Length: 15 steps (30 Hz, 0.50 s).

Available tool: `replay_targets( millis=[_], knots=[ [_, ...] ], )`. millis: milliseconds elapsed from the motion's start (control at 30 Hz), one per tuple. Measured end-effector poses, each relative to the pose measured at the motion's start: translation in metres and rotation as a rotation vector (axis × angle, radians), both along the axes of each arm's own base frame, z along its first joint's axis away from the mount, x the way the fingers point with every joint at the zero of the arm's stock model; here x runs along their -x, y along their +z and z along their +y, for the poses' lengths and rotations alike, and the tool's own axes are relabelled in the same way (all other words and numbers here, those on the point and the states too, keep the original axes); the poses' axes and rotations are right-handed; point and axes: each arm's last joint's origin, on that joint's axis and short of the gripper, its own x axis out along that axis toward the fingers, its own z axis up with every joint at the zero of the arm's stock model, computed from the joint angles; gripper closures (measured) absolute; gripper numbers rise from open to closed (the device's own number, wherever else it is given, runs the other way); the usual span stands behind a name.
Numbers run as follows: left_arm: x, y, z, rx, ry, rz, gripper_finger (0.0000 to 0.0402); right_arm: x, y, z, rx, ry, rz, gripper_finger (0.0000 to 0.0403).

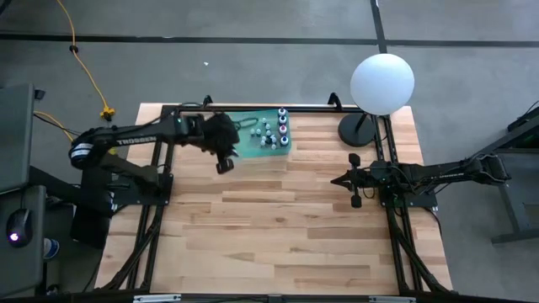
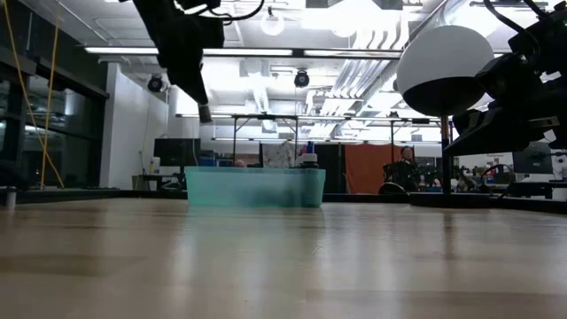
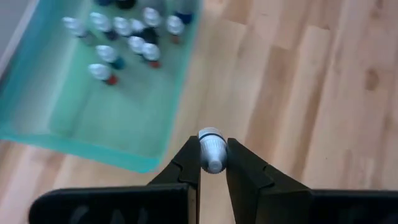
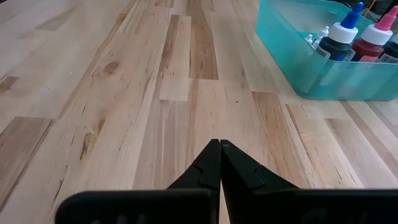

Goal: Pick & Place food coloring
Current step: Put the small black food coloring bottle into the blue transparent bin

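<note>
A small whitish food coloring bottle (image 3: 212, 149) sits between the fingers of my left gripper (image 3: 213, 154), which is shut on it. The gripper (image 1: 224, 164) hangs above the wood just off the near left corner of a teal bin (image 1: 249, 145). Several more food coloring bottles (image 3: 124, 37) stand upright on the floor of the bin (image 3: 93, 118), toward its far right part (image 1: 274, 132). In the low view the left gripper (image 2: 204, 108) is high above the tabletop. My right gripper (image 4: 219, 148) waits shut at the table's right side (image 1: 347, 180), holding nothing. My left gripper pinches the bottle by two opposite sides (image 3: 205, 155) between its two fingers. The fingers slant downward from the table's left. The bottle is lifted clear of the table and the bin, one end (image 3: 210, 133) showing past the fingertips.
A white globe lamp (image 1: 381, 82) on a dark round base (image 1: 357, 129) stands at the far right. The teal bin (image 2: 255, 188) sits at the far middle of the table. Bare wooden planks (image 1: 278, 236) cover the middle and near part.
</note>
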Motion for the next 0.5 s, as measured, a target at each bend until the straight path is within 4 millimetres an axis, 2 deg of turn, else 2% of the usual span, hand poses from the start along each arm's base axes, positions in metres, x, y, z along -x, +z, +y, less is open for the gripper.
replay_targets(
  millis=[267,500],
  knots=[
    [0.009,0.010,0.037,-0.042,0.035,0.006,0.0365,0.000,0.000,0.000,0.000,0.000,0.000,0.0402],
    [0.003,-0.002,0.071,-0.064,0.047,0.092,0.0365,0.000,0.000,0.000,0.000,0.000,0.000,0.0402]
  ],
)
